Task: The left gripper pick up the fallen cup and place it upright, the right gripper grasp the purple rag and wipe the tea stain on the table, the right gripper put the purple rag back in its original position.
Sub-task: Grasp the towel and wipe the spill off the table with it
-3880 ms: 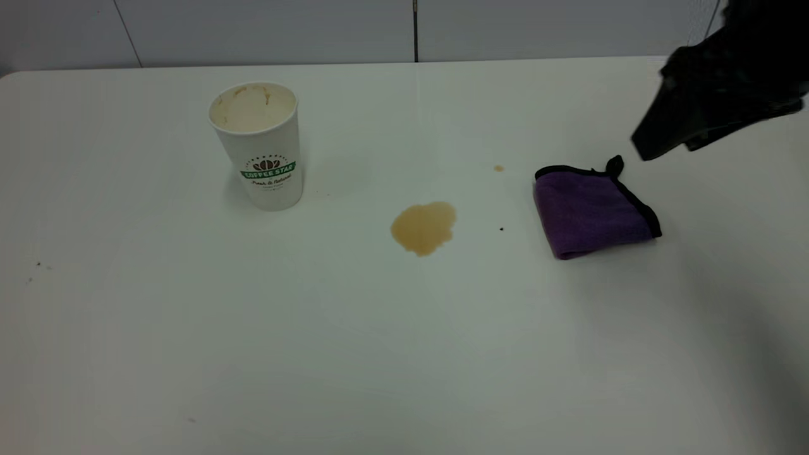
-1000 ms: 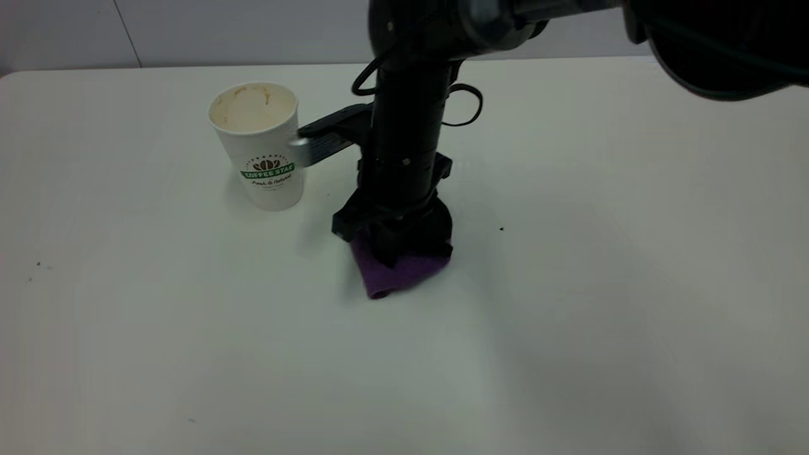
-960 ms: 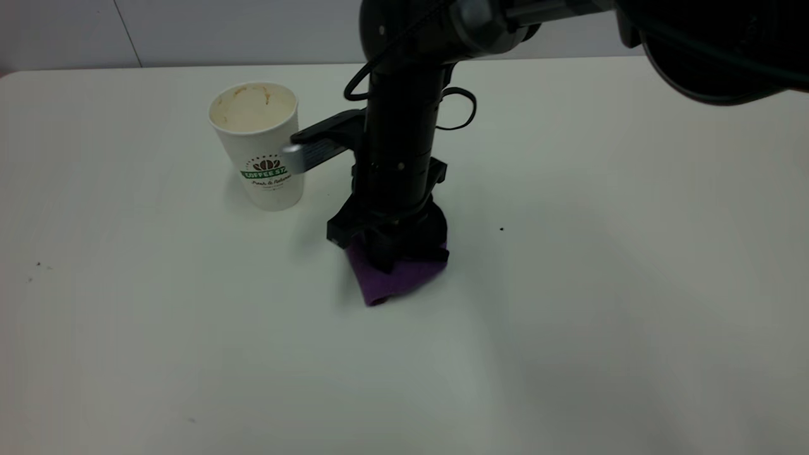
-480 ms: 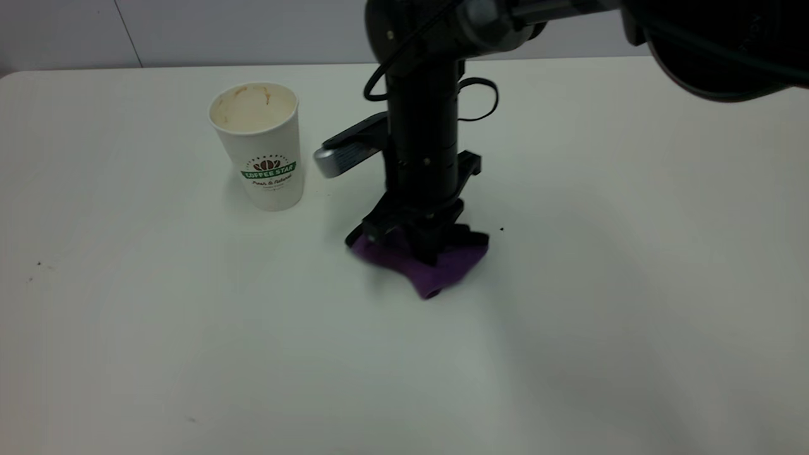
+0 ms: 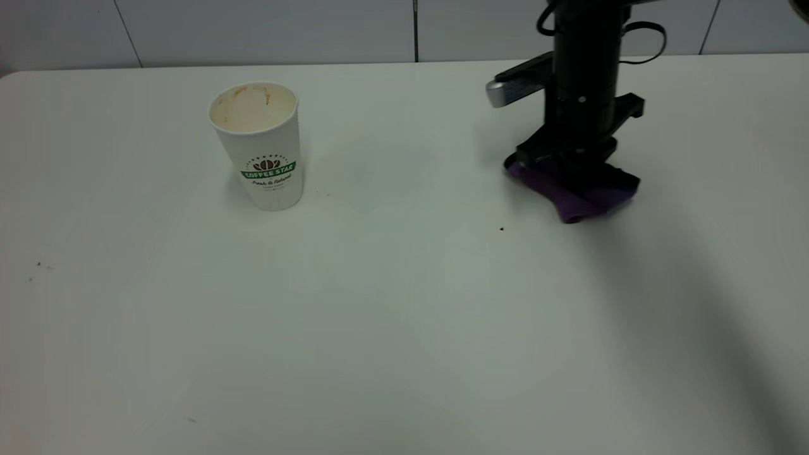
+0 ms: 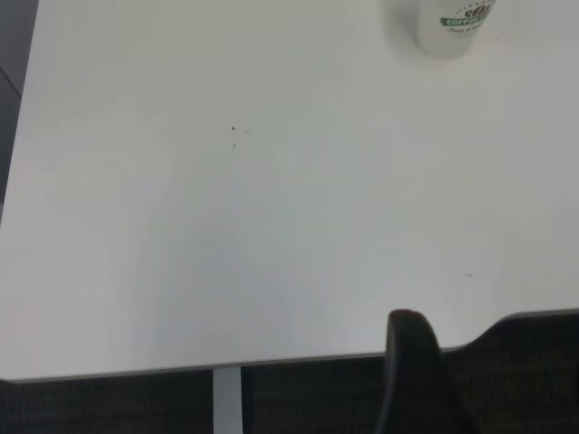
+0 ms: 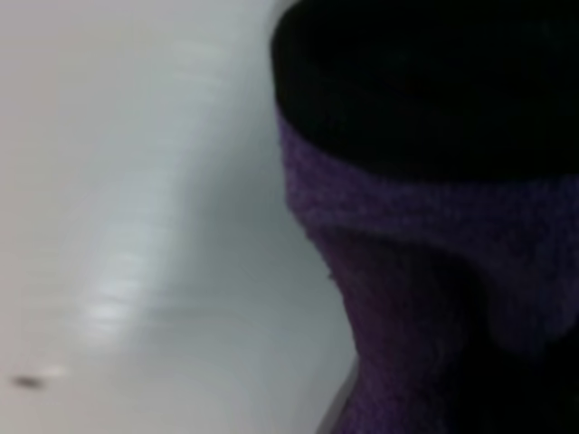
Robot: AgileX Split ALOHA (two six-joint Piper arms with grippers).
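Note:
The white paper cup (image 5: 259, 145) with a green logo stands upright at the back left of the table; it also shows in the left wrist view (image 6: 452, 23). My right gripper (image 5: 572, 180) points down at the back right, shut on the purple rag (image 5: 584, 201), which is bunched under it and touches the table. In the right wrist view the rag (image 7: 407, 271) fills the right half close up. No tea stain shows on the table (image 5: 404, 316). My left gripper (image 6: 412, 362) is out of the exterior view and hangs by the table's edge, far from the cup.
A tiny dark speck (image 5: 502, 229) lies left of the rag. A few small specks (image 5: 38, 264) lie near the table's left side. A wall runs behind the table's back edge.
My right gripper has dragged the rag from the table's middle to the back right. The brown stain seen earlier in the middle no longer shows. The cup has not moved.

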